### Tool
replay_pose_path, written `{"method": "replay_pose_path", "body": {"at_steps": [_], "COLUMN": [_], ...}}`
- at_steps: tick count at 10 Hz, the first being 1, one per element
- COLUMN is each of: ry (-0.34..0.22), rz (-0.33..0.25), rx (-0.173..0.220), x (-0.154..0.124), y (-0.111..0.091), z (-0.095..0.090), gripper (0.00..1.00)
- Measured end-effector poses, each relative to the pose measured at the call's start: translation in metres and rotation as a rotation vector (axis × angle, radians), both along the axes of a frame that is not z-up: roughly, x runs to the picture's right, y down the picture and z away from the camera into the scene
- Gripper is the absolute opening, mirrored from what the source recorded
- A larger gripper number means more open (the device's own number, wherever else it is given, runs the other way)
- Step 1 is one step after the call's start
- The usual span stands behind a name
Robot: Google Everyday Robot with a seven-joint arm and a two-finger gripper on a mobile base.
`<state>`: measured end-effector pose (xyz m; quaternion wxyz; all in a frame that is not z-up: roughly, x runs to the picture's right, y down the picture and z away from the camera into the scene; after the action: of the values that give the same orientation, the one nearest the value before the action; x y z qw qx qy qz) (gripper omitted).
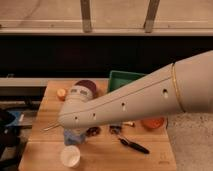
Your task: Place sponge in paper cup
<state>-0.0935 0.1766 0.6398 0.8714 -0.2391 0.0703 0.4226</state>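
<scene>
Tool is hidden behind the arm, its state cannot be told; sponge (73, 136) there is best centred over paper cup (70, 155) just below.

I see a wooden table (102, 156) carrying the cup (70, 156) near its front edge. Just behind cup: sponge (70, 139), gripper (76, 134) at it. Right of cup: black tool (132, 145), then orange bowl (152, 123). Far behind cup: green tray (122, 80).

arm (130, 102): cream-white tapered shell, row of small dark holes (screws or ports, can't tell), thin gold ring band. gripper hidden beneath its rounded tip.
</scene>
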Motion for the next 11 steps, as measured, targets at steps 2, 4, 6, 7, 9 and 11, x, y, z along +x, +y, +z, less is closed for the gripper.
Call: {"method": "replay_pose_path", "body": {"at_steps": [2, 4, 6, 7, 9, 11], "ry": [0.011, 0.02, 0.042, 0.049, 0.062, 0.076], "rz": [0.007, 0.01, 0.011, 0.013, 0.015, 0.002], "rx": [-0.003, -0.01, -0.018, -0.017, -0.014, -0.021], "x": [0.008, 0.012, 0.022, 0.026, 0.034, 0.039], "y": [0.005, 0.01, 0.016, 0.017, 0.016, 0.018], "z": [-0.001, -0.002, -0.007, -0.011, -0.018, -0.026], "gripper": [0.0, 0.0, 0.0, 0.0, 0.0, 0.0]}}
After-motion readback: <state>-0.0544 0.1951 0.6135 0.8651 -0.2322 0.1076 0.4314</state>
